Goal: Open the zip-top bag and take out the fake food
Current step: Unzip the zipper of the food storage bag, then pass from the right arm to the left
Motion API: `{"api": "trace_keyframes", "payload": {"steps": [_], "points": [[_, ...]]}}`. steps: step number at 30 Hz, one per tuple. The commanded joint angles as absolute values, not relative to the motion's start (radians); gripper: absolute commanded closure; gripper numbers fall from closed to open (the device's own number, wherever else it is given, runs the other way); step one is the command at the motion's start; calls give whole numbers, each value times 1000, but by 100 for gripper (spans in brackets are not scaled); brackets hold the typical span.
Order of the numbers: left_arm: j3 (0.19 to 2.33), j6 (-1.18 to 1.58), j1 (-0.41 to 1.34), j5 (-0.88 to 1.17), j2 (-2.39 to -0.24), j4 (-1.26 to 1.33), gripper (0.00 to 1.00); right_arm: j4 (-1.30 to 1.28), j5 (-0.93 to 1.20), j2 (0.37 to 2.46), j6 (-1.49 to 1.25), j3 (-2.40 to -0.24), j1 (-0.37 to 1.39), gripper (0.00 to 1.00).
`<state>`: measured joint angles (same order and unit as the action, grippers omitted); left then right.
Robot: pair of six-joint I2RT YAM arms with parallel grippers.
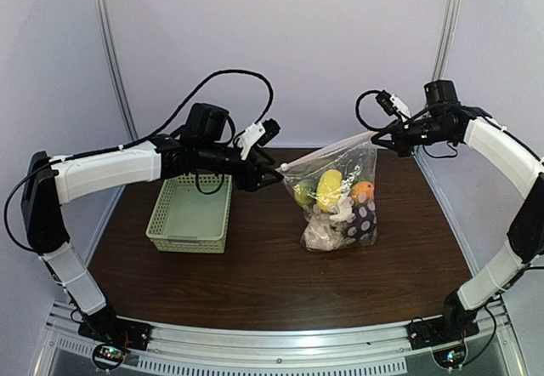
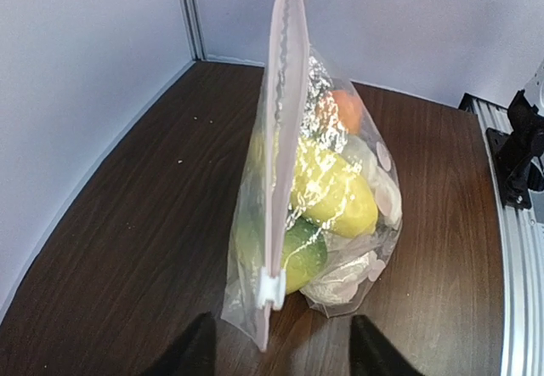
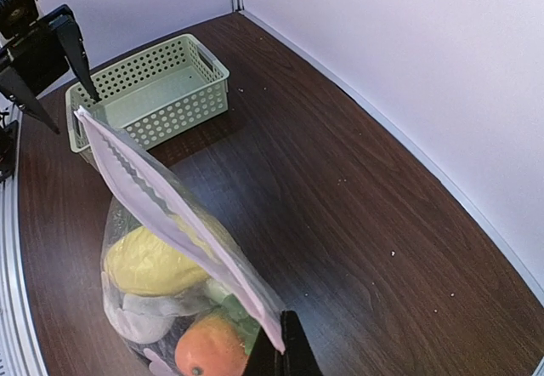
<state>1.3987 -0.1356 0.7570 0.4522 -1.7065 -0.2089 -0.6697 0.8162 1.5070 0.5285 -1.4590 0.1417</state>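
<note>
The zip-top bag (image 1: pixel 340 197) hangs upright over the table, its pale zip strip (image 2: pixel 285 95) stretched along the top. My right gripper (image 1: pixel 384 140) is shut on the bag's right top corner; in the right wrist view its fingers (image 3: pixel 293 355) pinch the strip's end. My left gripper (image 1: pixel 270 174) is open at the strip's left end. The white slider (image 2: pixel 270 291) sits just ahead of it, between the spread fingertips (image 2: pixel 200 350), untouched. The fake food is inside the bag: a yellow piece (image 2: pixel 336 190), a green one (image 2: pixel 302 253), an orange one (image 3: pixel 208 355) and whitish lumps (image 1: pixel 323 236).
A pale green lattice basket (image 1: pixel 191 213) stands on the table's left side, below my left arm; it also shows in the right wrist view (image 3: pixel 153 91). The walls of the enclosure stand close behind and to both sides.
</note>
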Motion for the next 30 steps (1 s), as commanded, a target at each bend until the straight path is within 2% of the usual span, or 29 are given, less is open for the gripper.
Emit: {"api": "trace_keyframes", "payload": {"steps": [1, 4, 8, 14, 16, 17, 19, 20, 21, 23, 24, 25, 27, 30], "points": [[1332, 45, 739, 402, -1650, -57, 3, -627, 837, 1467, 534, -1454, 114, 100], [1367, 123, 739, 320, -1663, -104, 3, -621, 847, 1465, 529, -1448, 114, 100], [1351, 138, 738, 321, -1639, -173, 3, -609, 854, 1456, 526, -1429, 114, 100], [1103, 224, 739, 289, -1478, 137, 3, -611, 875, 1455, 521, -1439, 114, 100], [1001, 321, 739, 148, -1440, 246, 2, -618, 879, 1453, 519, -1447, 114, 100], [972, 439, 739, 5, -1444, 263, 3, -623, 882, 1451, 518, -1450, 114, 100], [972, 528, 733, -148, -1496, 219, 3, -629, 883, 1444, 521, -1451, 116, 100], [985, 461, 730, -112, -1530, 236, 3, -632, 884, 1441, 523, -1450, 116, 100], [973, 378, 730, 16, -1552, 312, 3, -635, 883, 1439, 524, -1450, 115, 100], [832, 364, 730, 170, -1554, 650, 3, -634, 884, 1437, 524, -1446, 115, 100], [745, 393, 730, 239, -1561, 892, 4, -629, 884, 1437, 515, -1444, 115, 100], [713, 414, 729, 309, -1590, 1012, 10, -616, 888, 1437, 499, -1442, 116, 100], [763, 378, 741, 393, -1655, 986, 25, -603, 902, 1439, 472, -1434, 116, 100], [800, 300, 757, 403, -1727, 1005, 39, -607, 912, 1438, 466, -1424, 116, 100]]}}
